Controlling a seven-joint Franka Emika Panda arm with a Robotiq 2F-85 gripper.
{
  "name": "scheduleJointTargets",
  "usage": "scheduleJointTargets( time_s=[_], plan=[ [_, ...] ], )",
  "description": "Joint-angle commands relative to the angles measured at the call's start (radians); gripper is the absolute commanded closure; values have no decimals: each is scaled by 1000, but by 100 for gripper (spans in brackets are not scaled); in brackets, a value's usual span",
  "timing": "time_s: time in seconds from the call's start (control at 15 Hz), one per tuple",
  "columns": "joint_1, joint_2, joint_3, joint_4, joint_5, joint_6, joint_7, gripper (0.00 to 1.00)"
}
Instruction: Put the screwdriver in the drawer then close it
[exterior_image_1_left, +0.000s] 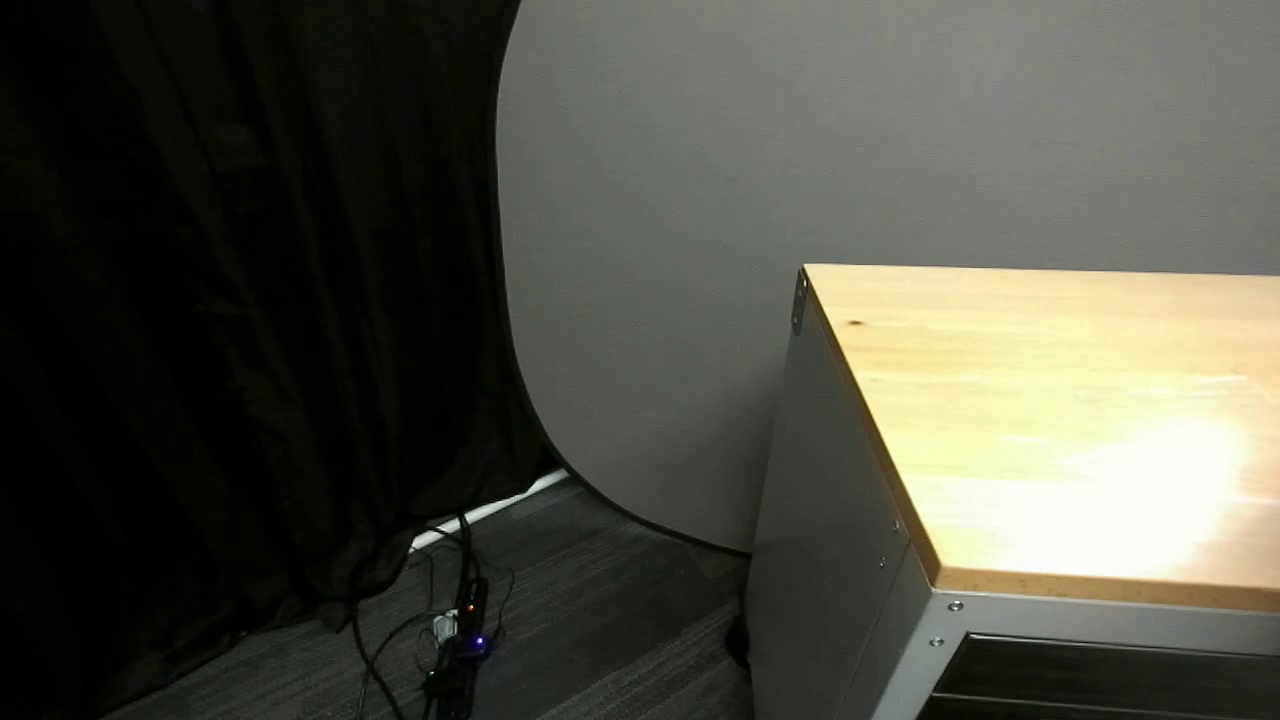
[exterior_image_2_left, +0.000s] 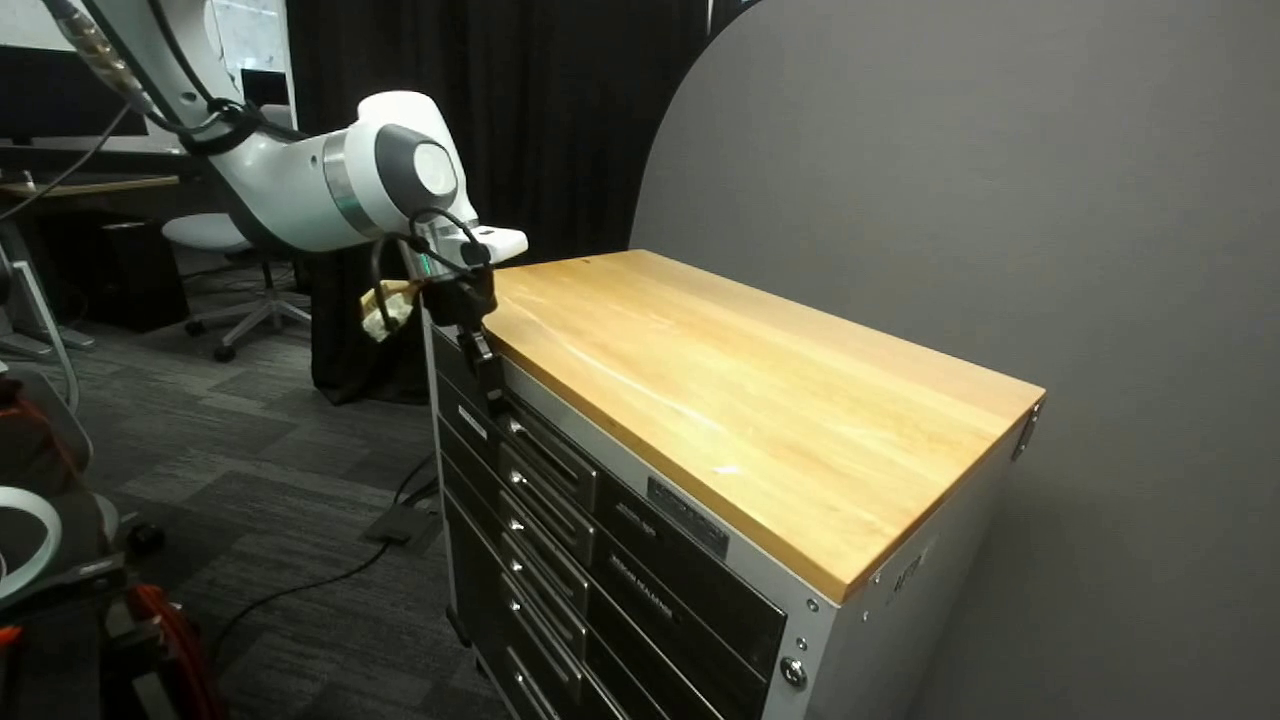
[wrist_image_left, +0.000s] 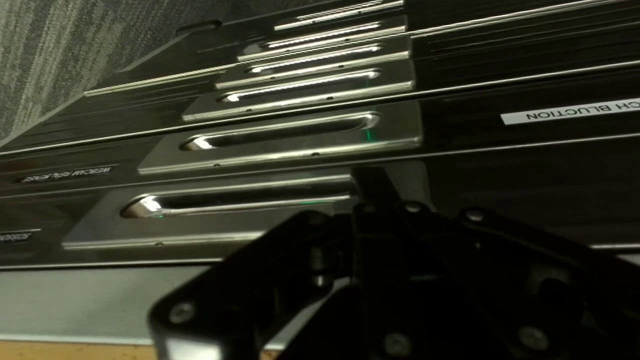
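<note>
The drawer is the top one of the cabinet; its dark front (exterior_image_2_left: 690, 548) is flush with the others, so it stands closed and its inside is hidden. Its metal handle plate (wrist_image_left: 240, 212) with a long recessed slot shows in the wrist view. My black gripper (wrist_image_left: 372, 182) looks shut, with nothing seen between its fingers. Its tips overlap the end of that slot; I cannot tell whether they touch it. In an exterior view the gripper (exterior_image_2_left: 495, 395) points down at the top drawer's front, beside the wooden top's edge. The screwdriver is out of view or hidden.
The cabinet's light wooden top (exterior_image_2_left: 700, 370) juts above the drawers; it also shows in an exterior view (exterior_image_1_left: 1000, 400). Several lower drawers with like handles (wrist_image_left: 280, 137) lie below. A grey panel (exterior_image_2_left: 950, 200) and a black curtain (exterior_image_1_left: 250, 300) stand behind. Cables (exterior_image_2_left: 330, 575) lie on the floor.
</note>
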Motion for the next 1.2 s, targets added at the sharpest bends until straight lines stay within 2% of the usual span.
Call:
scheduleJointTargets(
  time_s=[0.0,0.07,0.13,0.27,0.53,0.8,0.87,0.93,1.13],
  plan=[
    [-18,-114,14,-35,-2,-66,-68,100],
    [-30,-149,29,-47,14,-106,-107,97],
    [-43,-184,45,-50,28,-148,-147,73],
    [-70,-264,84,-50,72,-248,-237,69],
    [-130,-372,174,13,235,-480,-464,38],
    [-159,-425,230,106,360,-635,-642,7],
    [-161,-431,241,127,380,-661,-673,1],
    [-163,-435,250,146,396,-682,-697,0],
    [-170,-443,266,190,456,-731,-760,0]
  ],
)
